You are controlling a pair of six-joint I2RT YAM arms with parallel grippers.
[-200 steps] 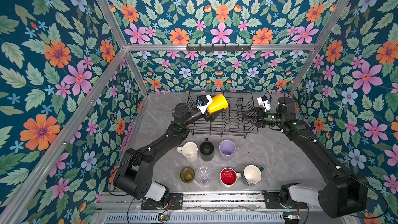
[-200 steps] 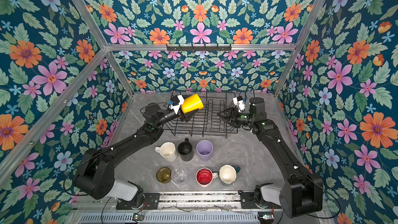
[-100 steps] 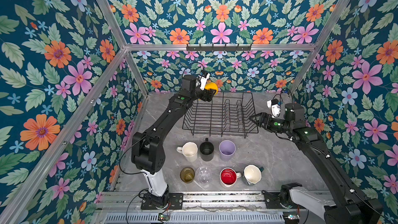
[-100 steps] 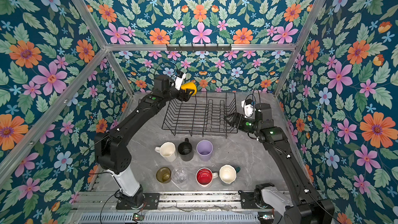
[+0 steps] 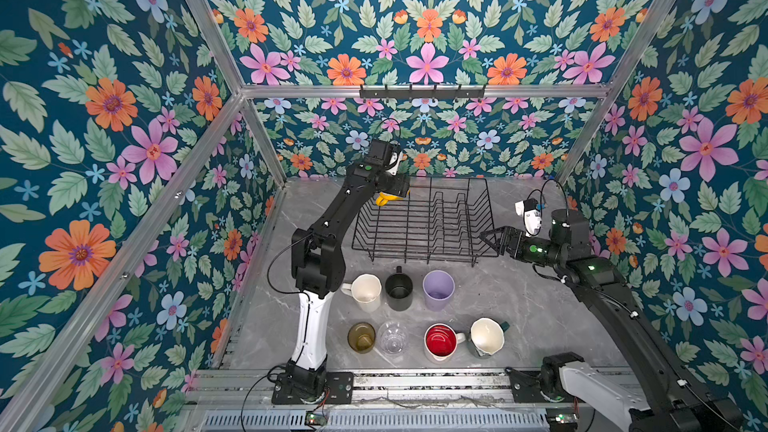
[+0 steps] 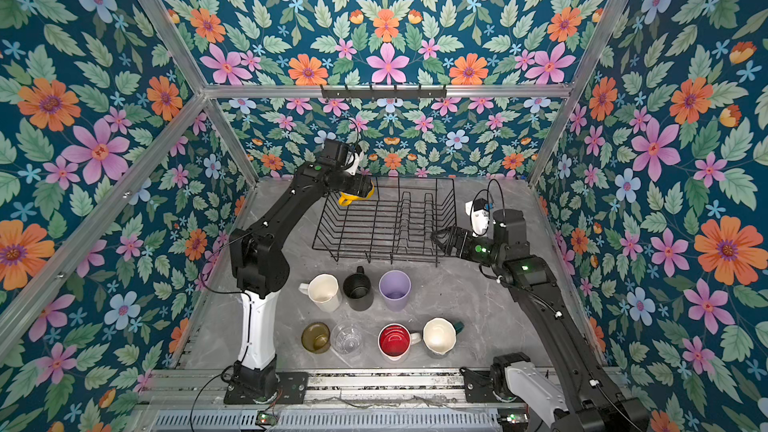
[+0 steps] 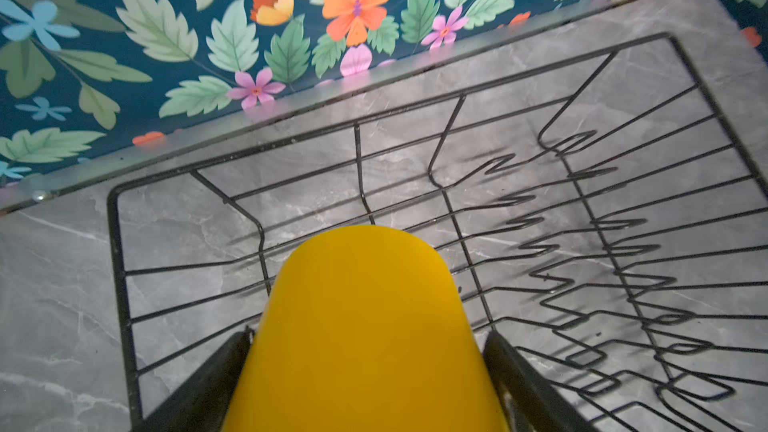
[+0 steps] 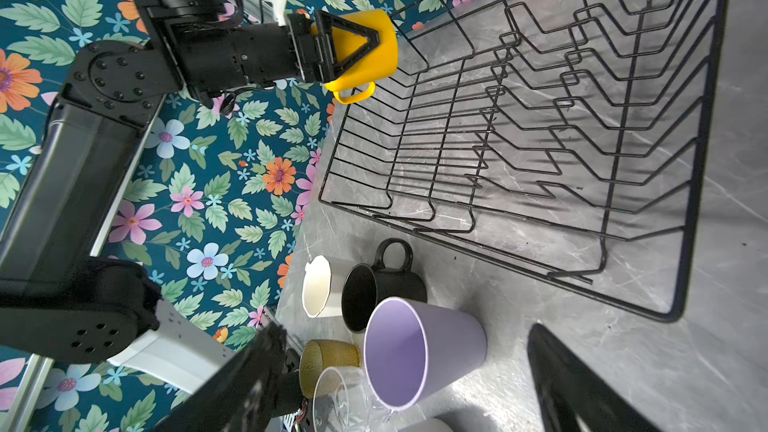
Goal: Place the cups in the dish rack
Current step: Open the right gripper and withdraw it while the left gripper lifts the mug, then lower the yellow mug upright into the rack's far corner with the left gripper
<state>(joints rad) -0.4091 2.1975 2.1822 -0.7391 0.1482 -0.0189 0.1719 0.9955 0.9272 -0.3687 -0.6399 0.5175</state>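
Left wrist view had the left gripper [image 7: 365, 351] pinching the yellow mug [image 7: 361, 284] by its sides, the mug's long axis running on from the wrist toward the dish rack [image 7: 121, 284] floor at its far-left corner, so the set-down probably lay straight ahead. That view hid the handle; the right wrist view showed it beside the left rim wire, touching or not I could not tell. In both top views the right gripper [image 5: 488, 238] stood spread and empty by the near-right corner, well apart from the mug
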